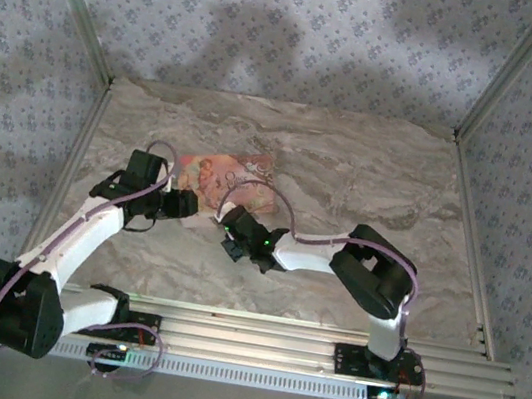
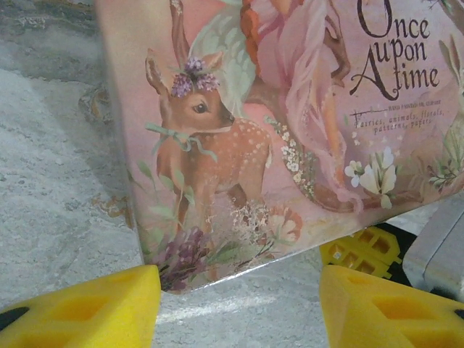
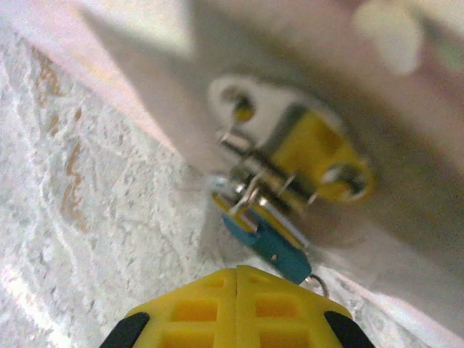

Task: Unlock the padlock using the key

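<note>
The right gripper (image 3: 238, 274), its yellow waffle-moulded fingers pressed together along a thin seam, comes up from six o'clock. Just off its tips, toward one o'clock, lies the tiny blue padlock (image 3: 270, 250). The padlock's near end is hidden behind the tips, so a pinch cannot be confirmed. Beyond it, toward twelve o'clock, sits a blurred pale metal plate with yellow parts (image 3: 290, 138), against a blurred pink surface (image 3: 391, 109). The grey veined marble tabletop (image 3: 94, 217) spreads toward nine o'clock.

I count two arms (image 1: 79, 231) (image 1: 367, 266), two tools (image 2: 239, 297) (image 3: 238, 274), one pink box (image 2: 290, 109), one table (image 1: 382, 172), one blue padlock (image 3: 267, 248), and, blurred, seemingly one yellow-and-metal fitting (image 3: 304, 148).
</note>
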{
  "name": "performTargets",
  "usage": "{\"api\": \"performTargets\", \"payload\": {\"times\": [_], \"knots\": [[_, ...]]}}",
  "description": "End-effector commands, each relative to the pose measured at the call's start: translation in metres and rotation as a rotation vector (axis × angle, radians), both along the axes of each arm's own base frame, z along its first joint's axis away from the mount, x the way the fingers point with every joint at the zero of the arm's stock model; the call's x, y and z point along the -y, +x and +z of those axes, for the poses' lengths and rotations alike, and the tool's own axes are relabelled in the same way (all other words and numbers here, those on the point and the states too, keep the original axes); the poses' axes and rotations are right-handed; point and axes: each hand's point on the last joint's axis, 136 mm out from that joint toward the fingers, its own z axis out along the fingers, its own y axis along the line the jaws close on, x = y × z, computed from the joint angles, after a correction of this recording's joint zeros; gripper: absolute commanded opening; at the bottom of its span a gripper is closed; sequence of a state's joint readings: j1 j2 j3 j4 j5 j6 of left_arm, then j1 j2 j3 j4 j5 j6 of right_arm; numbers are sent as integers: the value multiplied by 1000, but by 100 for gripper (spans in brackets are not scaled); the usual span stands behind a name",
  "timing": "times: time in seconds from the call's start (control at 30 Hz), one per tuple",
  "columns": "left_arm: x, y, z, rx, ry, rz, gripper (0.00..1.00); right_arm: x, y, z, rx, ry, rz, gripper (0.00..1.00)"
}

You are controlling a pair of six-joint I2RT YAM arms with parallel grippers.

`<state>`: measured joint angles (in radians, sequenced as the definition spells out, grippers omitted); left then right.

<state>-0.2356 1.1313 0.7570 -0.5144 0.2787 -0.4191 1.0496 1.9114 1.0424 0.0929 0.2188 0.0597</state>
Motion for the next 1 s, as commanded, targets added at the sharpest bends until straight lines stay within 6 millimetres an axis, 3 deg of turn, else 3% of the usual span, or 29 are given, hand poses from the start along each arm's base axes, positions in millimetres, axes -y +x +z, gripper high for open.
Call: {"api": "performTargets", "payload": {"times": [0.0, 0.23, 0.4, 0.5, 0.7, 0.97], "knots": [[5, -1, 2, 23, -33, -35, 59, -4, -13, 13, -1, 26, 101, 0], [17, -14, -6, 14, -123, -61, 59, 9, -14, 26, -15, 57, 103, 0], [22, -23, -12, 3, -174, -68, 59, 15, -13, 34, 15, 64, 146, 28], [19, -24, -14, -1, -156, -59, 59, 15, -10, 33, 15, 45, 216, 35], [13, -13, -15, 4, -117, -28, 60, 20, 11, 31, 3, 30, 257, 40], [8, 16, -17, -6, -93, -11, 60, 5, 26, 18, -20, -3, 315, 40]]}}
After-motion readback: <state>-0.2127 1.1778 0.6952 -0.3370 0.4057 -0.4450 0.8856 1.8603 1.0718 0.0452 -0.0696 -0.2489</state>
